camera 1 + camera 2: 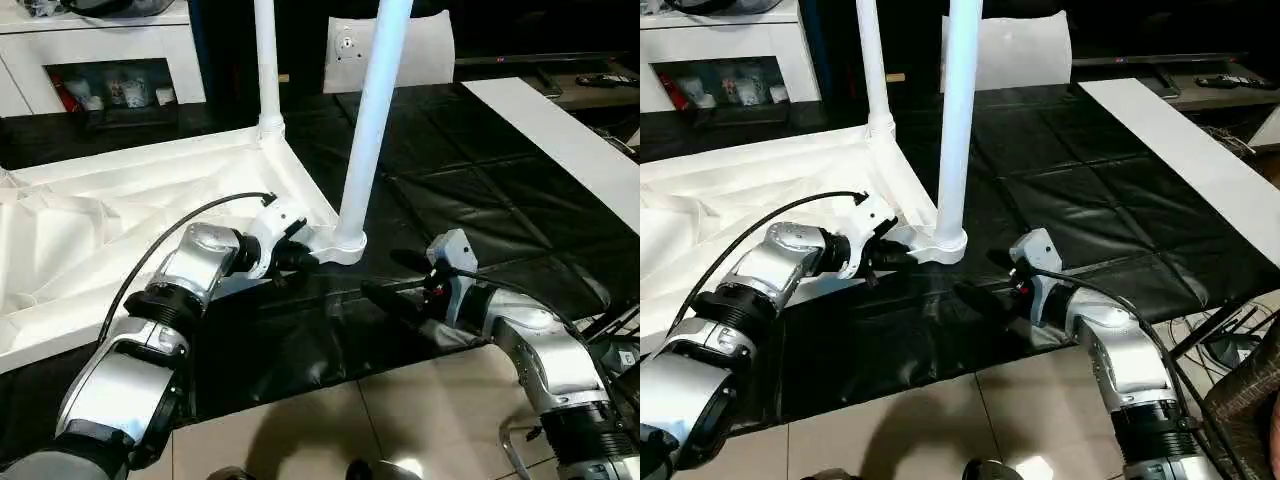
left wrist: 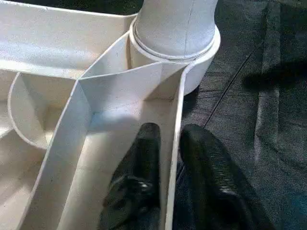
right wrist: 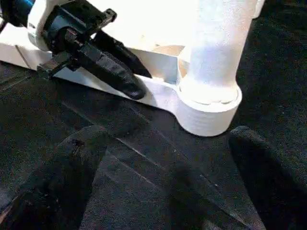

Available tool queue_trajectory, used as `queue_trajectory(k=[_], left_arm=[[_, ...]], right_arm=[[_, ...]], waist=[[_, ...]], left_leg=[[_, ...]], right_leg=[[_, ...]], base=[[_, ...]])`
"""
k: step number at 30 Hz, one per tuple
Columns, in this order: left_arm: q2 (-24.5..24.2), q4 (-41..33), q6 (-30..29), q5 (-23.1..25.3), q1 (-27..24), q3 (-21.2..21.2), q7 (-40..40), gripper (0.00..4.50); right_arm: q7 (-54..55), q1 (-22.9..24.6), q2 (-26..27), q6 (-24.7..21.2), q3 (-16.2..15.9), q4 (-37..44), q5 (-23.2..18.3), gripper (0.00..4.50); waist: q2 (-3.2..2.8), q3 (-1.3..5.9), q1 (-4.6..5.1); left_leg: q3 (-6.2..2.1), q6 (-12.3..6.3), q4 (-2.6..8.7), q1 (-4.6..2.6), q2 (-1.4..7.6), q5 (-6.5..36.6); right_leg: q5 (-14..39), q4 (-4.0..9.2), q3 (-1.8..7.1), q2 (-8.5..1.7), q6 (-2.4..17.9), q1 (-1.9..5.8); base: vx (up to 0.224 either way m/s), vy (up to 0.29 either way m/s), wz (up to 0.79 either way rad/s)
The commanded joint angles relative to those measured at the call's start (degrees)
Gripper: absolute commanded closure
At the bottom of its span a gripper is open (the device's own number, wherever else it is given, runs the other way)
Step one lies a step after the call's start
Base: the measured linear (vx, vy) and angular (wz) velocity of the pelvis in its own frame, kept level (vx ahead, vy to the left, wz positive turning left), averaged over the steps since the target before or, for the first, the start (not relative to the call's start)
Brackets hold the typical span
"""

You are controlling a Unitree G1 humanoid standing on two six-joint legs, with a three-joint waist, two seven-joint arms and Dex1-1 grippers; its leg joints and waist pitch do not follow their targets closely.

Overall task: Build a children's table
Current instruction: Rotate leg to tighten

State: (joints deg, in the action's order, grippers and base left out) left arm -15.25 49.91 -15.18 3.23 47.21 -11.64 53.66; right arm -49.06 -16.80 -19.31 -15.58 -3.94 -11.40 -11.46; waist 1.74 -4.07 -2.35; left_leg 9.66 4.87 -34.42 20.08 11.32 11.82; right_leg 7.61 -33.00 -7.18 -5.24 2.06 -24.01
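- Table top [image 1: 90, 230] lies ribs-up on the black mat [image 1: 480, 210], two legs [image 1: 372, 130] upright in its right-edge corner sockets.
- Left claw [image 2: 170, 158] pinches the rim wall just beside the near-corner socket [image 3: 211, 112], one finger each side.
- Right claw [image 3: 158, 182] gapes wide, holds nothing, above the mat just short of that socket.

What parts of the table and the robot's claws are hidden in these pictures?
- The tops of both standing legs: cut off by the upper edge in the eye views.
- The far-left side of the tabletop: runs past the left edge in the eye views.
- The left claw pinches the tabletop's rim; the wall hides part of its inner finger in the right wrist view.
- The open right claw: its finger bases run off the bottom edge in the right wrist view.
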Motion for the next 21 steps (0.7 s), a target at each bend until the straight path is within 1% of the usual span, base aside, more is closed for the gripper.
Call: queue_trajectory(k=[1, 2, 4, 5, 8, 9, 11, 13, 16, 17, 18, 19, 20, 21], left_arm=[[0.0, 0.7, -0.1, 0.4, 1.1, -1.0, 1.5, 3.89], [-0.1, 0.8, 0.1, 0.4, 1.1, -1.1, 2.0, 3.89], [-0.2, 0.8, 0.3, 0.4, 1.1, -1.4, 3.0, 4.19], [-0.2, 0.9, 0.3, 0.4, 1.0, -1.5, 3.5, 4.19], [-0.5, 1.0, 1.9, 0.9, 0.8, -2.4, 5.0, 4.44], [-0.8, 0.9, 4.2, 1.1, 0.4, -3.3, 7.5, 4.48], [-1.2, 0.5, 6.2, 1.3, -0.1, -4.1, 9.8, 4.48], [-2.5, -1.2, 11.5, 1.1, -1.6, -5.8, 15.9, 4.48], [-4.2, -2.6, 12.4, 1.3, -2.9, -7.8, 21.2, 4.48], [-4.7, -3.0, 14.1, 1.5, -3.4, -8.5, 22.9, 4.48], [-4.9, -3.0, 14.7, 1.7, -3.5, -8.8, 23.4, 4.48], [-5.4, -3.1, 16.4, 1.9, -3.8, -9.4, 24.8, 4.48], [-5.8, -3.1, 18.0, 2.0, -4.0, -10.0, 26.3, 4.48], [-6.4, -3.2, 19.1, 2.2, -4.2, -10.6, 27.9, 4.48]], right_arm=[[0.3, -0.1, -0.9, 0.6, -0.1, 1.0, 0.5, 0.0], [0.4, -0.1, -1.0, 0.8, -0.2, 0.9, 0.5, 0.0], [0.6, -0.3, -1.1, 1.1, -0.2, 0.6, 0.7, 0.0], [0.7, -0.4, -1.1, 1.2, -0.2, 0.5, 0.8, 0.0], [0.8, -1.0, -1.4, 1.7, 0.0, -0.1, 0.9, 0.0], [0.6, -1.6, -1.8, 2.1, 0.2, -0.7, 1.0, 0.0], [0.5, -2.0, -2.1, 2.4, 0.5, -1.2, 1.1, 0.0], [-0.3, -2.9, -2.9, 3.1, 0.5, -2.2, 1.3, 0.0], [-2.1, -3.8, -3.8, 3.4, 0.0, -3.0, 1.2, 0.0], [-3.3, -4.1, -4.2, 3.6, -0.4, -3.2, 1.1, 0.0], [-4.0, -4.2, -4.4, 3.8, -0.6, -3.3, 1.0, 0.0], [-6.1, -4.4, -4.8, 4.3, -1.3, -3.5, 0.7, 0.0], [-8.1, -4.7, -5.3, 4.8, -2.0, -3.6, 0.2, 0.0], [-11.4, -4.9, -5.8, 5.4, -3.0, -3.7, -0.6, 0.0]], waist=[[0.6, 4.78, -0.28], [0.62, 4.76, -0.27], [0.58, 4.84, -0.34], [0.56, 4.84, -0.34], [0.61, 4.85, -0.33], [0.59, 4.91, -0.3], [0.58, 4.88, -0.28], [0.69, 4.87, -0.31], [0.44, 4.79, -0.46], [0.49, 4.7, -0.62], [0.43, 4.6, -0.9], [0.45, 4.58, -1.08], [0.4, 4.61, -1.16], [0.53, 4.57, -1.13]], left_leg=[[-0.08, -5.56, 3.57, 0.54, 1.15, 6.5], [-0.09, -5.57, 3.6, 0.57, 1.14, 6.5], [-0.09, -5.67, 3.58, 0.5, 1.21, 6.1], [-0.09, -5.72, 3.58, 0.5, 1.23, 6.0], [-0.1, -5.88, 3.6, 0.49, 1.3, 5.8], [-0.17, -5.98, 3.63, 0.55, 1.34, 5.5], [-0.11, -5.98, 3.62, 0.43, 1.35, 5.6], [-0.02, -5.98, 3.65, 0.45, 1.36, 5.7], [-0.04, -5.69, 3.75, 0.24, 1.58, 6.0], [0.08, -5.47, 3.74, 0.08, 1.6, 6.6], [0.06, -5.28, 3.82, -0.01, 1.65, 7.2], [0.05, -4.96, 3.86, -0.25, 1.73, 7.9], [0.01, -4.96, 3.86, -0.23, 1.71, 8.3], [0.04, -4.85, 3.87, -0.18, 1.77, 8.7]], right_leg=[[24.7, 4.65, 2.72, -3.28, 5.4, 4.08], [24.7, 4.63, 2.71, -3.28, 5.4, 4.11], [23.7, 4.48, 2.77, -3.31, 5.7, 4.09], [23.4, 4.43, 2.78, -3.3, 5.9, 4.09], [22.4, 4.28, 2.84, -3.33, 6.5, 4.13], [21.8, 4.17, 2.88, -3.39, 6.6, 4.2], [21.7, 4.17, 2.94, -3.39, 6.9, 4.13], [21.7, 4.15, 3.08, -3.5, 7.1, 4.18], [21.8, 4.05, 3.16, -3.63, 7.7, 4.06], [22.5, 4.17, 3.19, -3.53, 7.5, 3.95], [23.6, 4.26, 3.2, -3.61, 7.2, 3.94], [24.5, 4.38, 3.18, -3.64, 6.9, 3.75], [24.8, 4.43, 3.13, -3.69, 6.8, 3.82], [25.2, 4.46, 3.14, -3.69, 6.6, 3.82]], base=[[0.0, 0.0, 0.0], [0.0, 0.0, 0.0], [0.0, 0.0, 0.0], [0.0, 0.0, 0.0], [0.0, 0.0, 0.0], [0.0, 0.0, 0.0], [0.0, 0.0, 0.0], [0.0, 0.0, 0.0], [0.0, 0.0, 0.0], [0.0, 0.0, 0.0], [0.0, 0.0, 0.0], [0.0, 0.0, 0.0], [0.0, 0.0, 0.0], [0.0, 0.0, 0.0]])
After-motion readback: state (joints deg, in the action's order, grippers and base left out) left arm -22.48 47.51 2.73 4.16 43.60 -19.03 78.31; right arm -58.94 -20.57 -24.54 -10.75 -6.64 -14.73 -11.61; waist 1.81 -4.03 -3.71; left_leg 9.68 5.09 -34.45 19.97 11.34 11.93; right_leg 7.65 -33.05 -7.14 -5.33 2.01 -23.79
